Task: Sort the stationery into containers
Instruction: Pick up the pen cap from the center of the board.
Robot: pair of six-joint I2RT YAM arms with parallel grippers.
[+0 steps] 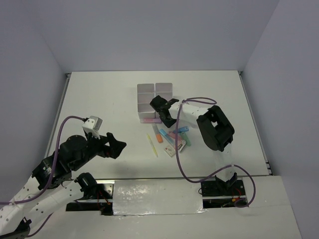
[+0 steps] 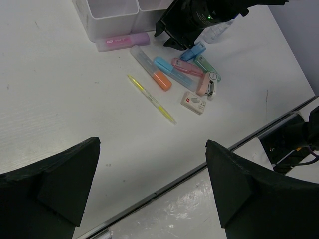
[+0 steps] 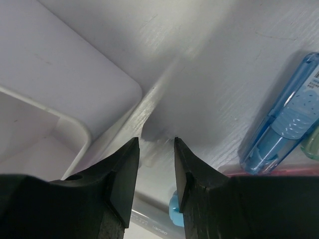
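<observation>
Right gripper (image 3: 155, 142) is hovering at the containers' (image 1: 147, 90) near-right corner, jaws slightly parted, gripping nothing. Stationery (image 2: 162, 79) is lying just nearer on the table. Left gripper (image 2: 152, 144) is gaping wide, empty.

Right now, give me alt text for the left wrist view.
A pile of stationery lies on the white table: yellow pen, orange-capped marker, white eraser, blue and pink pieces, plus a pink marker beside the containers. The black right arm hangs above the pile's far edge; the left pincer, open and empty, frames the bottom.
</observation>
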